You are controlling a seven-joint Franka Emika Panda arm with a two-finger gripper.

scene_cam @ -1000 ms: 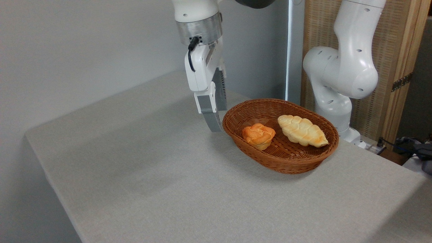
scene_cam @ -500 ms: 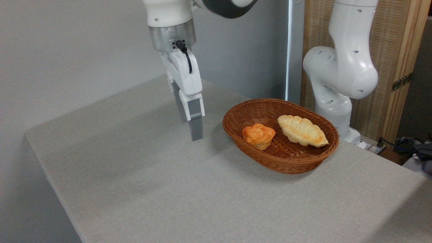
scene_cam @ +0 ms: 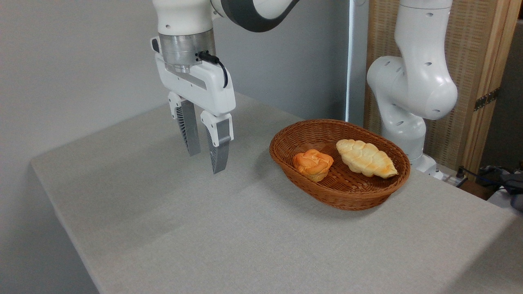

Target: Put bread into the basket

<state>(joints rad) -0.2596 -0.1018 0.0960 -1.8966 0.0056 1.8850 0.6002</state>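
Bread, a braided loaf with a golden ridged top, lies inside the basket toward its far right side, tilted along the sloped wicker wall. Just left of it in the same basket sits a small round orange bun, close to the loaf but not touching it. Well left of the basket, the gripper hangs above the grey table, its two fingers parted and holding nothing, pointing down.

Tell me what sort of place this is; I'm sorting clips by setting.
Probably a robotics lab or test room, not a kitchen: a bare cloth-covered table, the arm's base mounted beside it, and cables trailing at the right edge.
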